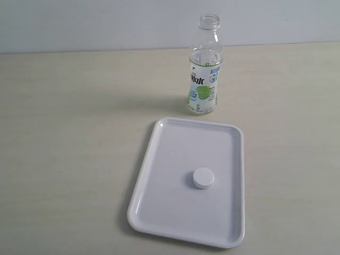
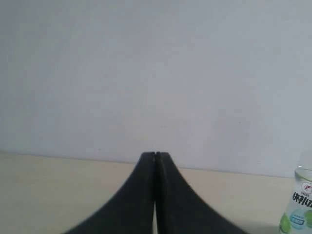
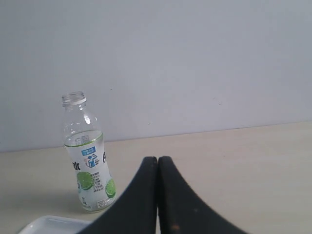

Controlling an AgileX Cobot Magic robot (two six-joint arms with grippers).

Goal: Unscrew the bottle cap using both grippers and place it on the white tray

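Pale beige surface [image 1: 69,133] with a plain grey wall [image 1: 95,24] behind it. The left hand [image 2: 155,155] and right hand [image 3: 157,159] are both clenched tight on nothing. The bottle [image 1: 203,79] stands upright and uncapped out ahead of both hands, well clear of them. The bottle cap [image 1: 203,178] sits flat on the white tray [image 1: 170,159], away from either hand.
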